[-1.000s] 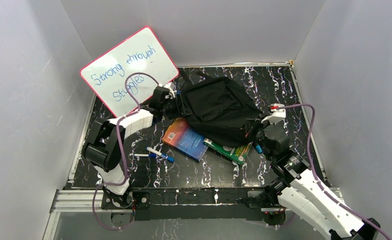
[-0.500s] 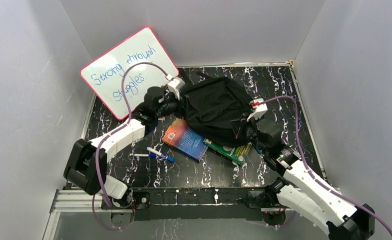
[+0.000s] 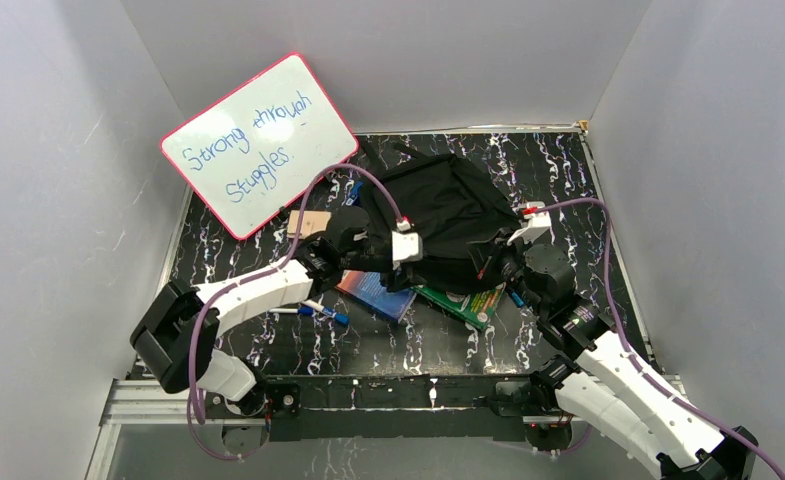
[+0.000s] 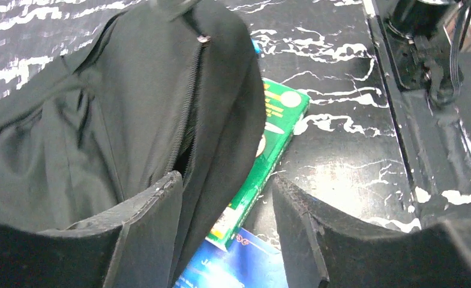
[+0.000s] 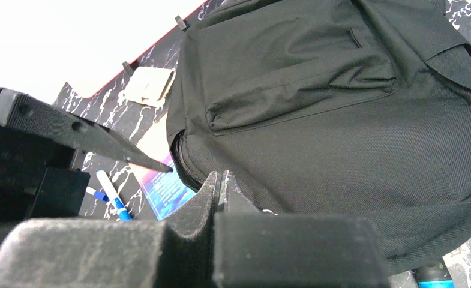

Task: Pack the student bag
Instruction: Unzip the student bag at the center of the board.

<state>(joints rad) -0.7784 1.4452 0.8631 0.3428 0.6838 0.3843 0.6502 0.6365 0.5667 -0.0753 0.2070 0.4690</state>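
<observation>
The left arm (image 3: 258, 288) and right arm (image 3: 618, 365) wear white shells dotted with small holes, linked by rounded black joints; a purple cable (image 3: 353, 168) loops along each to a white wrist block marked red. The left gripper (image 4: 227, 178) has matte black fingers (image 4: 149, 222), scuffed pale at the edges; the right gripper (image 5: 219, 175) matches
</observation>
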